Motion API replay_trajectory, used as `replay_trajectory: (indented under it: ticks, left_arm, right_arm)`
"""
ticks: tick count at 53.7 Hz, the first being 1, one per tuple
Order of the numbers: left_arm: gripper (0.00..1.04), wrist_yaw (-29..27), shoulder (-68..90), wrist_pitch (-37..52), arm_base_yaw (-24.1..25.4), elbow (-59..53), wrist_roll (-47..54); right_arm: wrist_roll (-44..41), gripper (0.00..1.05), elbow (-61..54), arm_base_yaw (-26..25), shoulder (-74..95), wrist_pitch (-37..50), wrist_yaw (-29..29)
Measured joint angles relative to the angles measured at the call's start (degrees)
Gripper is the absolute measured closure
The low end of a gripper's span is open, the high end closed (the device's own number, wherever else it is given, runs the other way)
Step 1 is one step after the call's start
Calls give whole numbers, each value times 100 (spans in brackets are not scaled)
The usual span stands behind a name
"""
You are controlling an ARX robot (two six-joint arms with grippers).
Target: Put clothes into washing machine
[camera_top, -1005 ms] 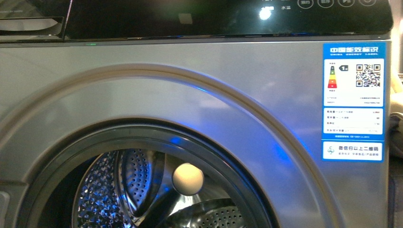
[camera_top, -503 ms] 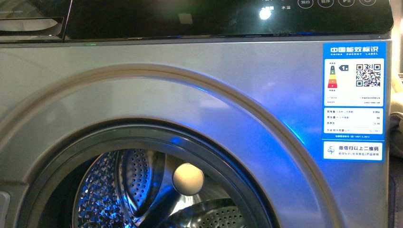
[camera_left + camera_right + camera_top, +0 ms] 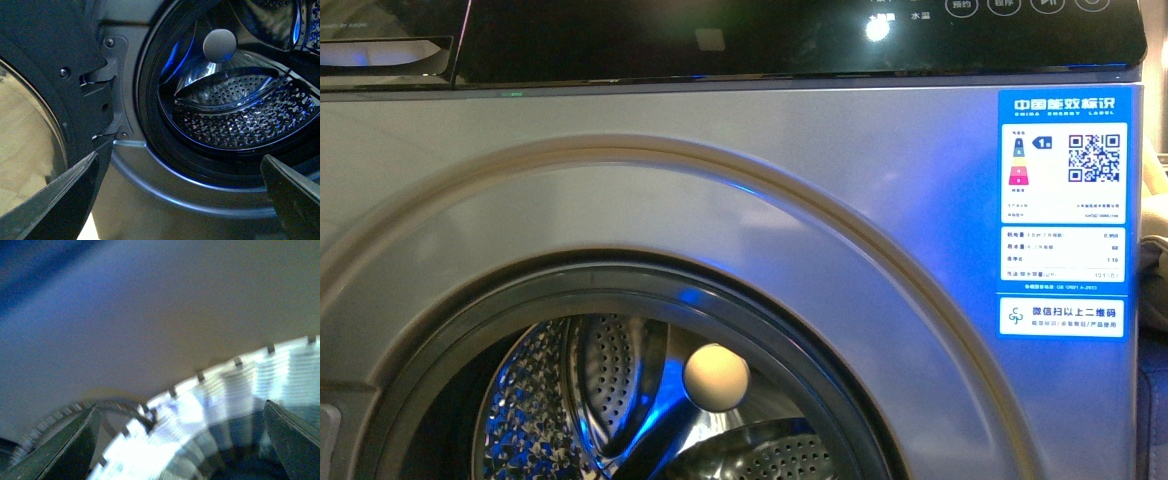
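Washing machine (image 3: pixel 620 190) door (image 3: pixel 50 75) hangs open beside the drum (image 3: pixel 240 110). Left gripper (image 3: pixel 178 156) released, fingers spread, facing the drum mouth. Right gripper (image 3: pixel 180 407) released near a blurred ribbed rim (image 3: pixel 225 385); clothes not discernible.

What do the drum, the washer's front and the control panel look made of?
The drum looks like bare polished steel: perforated, mirroring the blue light. The front of the washing machine has a silver-grey satin finish, painted metal or plastic; unclear which. The control panel is glossy black, glass or plastic, with sharp reflections.
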Motion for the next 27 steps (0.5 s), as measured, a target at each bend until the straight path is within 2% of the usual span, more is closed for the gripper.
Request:
replay_trajectory:
  ticks: [4,9,18,27]
  left_arm:
    - [7,0,0,0,0,0,0]
    - [7,0,0,0,0,0,0]
    - [7,0,-2,0,0,0,0]
    - [7,2,-4,0,0,0,0]
  right_arm:
    - [-1246,8,-103,-129,673,-509,361]
    - [-2181,8,-240,-179,1714,-11,935]
    - [-2520,8,-210,-109,3427,1158,1681]
    - [-2514,8,70,61,4699,2114,1928]
